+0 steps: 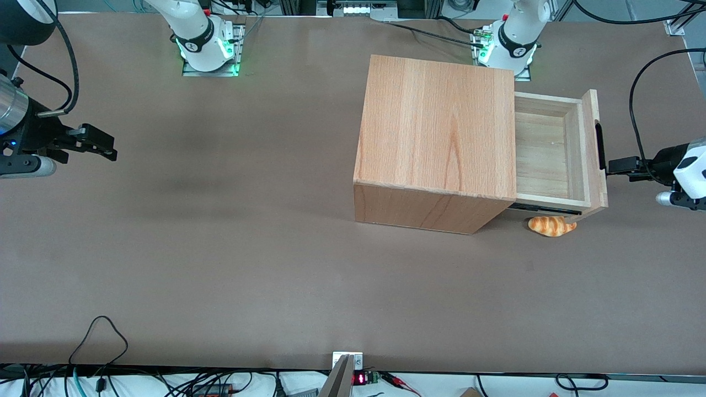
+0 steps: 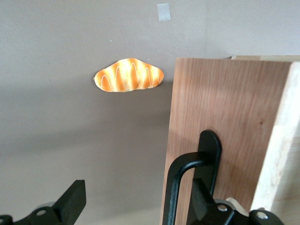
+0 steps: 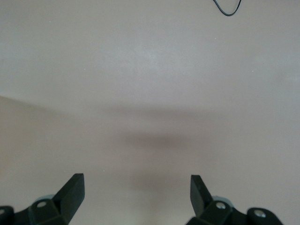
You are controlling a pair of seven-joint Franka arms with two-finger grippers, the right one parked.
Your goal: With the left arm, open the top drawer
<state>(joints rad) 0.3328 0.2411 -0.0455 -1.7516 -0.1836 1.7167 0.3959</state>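
**A:** Your top drawer [image 1: 551,151] stands pulled well out of the cabinet [image 1: 436,138], toward the working arm's end of the desk [image 1: 220,248].

**B:** And your pincer [image 1: 620,165]?

**A:** Level, spread wide just off the handle [image 2: 187,187], gripping nothing, I think. Back away next.

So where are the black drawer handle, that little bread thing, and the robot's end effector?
Slim black bar handle [image 2: 180,187], left wrist view: its curved bar.
Striped orange bread roll [image 1: 550,225], front view: its middle.
Left arm's black end effector [image 1: 616,165], front view: fingertips, beside the handle.

Claw [image 1: 611,166] just beside top drawer [image 1: 551,154] handle [image 1: 599,146].
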